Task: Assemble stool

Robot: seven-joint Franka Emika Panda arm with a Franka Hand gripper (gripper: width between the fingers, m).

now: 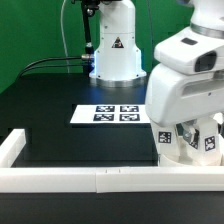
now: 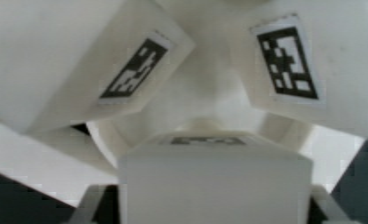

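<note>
My hand [image 1: 197, 135] hangs low over the stool [image 1: 195, 148] near the border rail [image 1: 100, 178] on the black tabletop [image 1: 60, 125] — gripper closed on a stool leg — so a tilted leg [image 2: 142, 70] could jam and cross-thread.

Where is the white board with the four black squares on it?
In the exterior view, the marker board lies flat on the black table, near the middle. It sits in front of the robot's base, on the exterior view's left of the stool parts.
</note>
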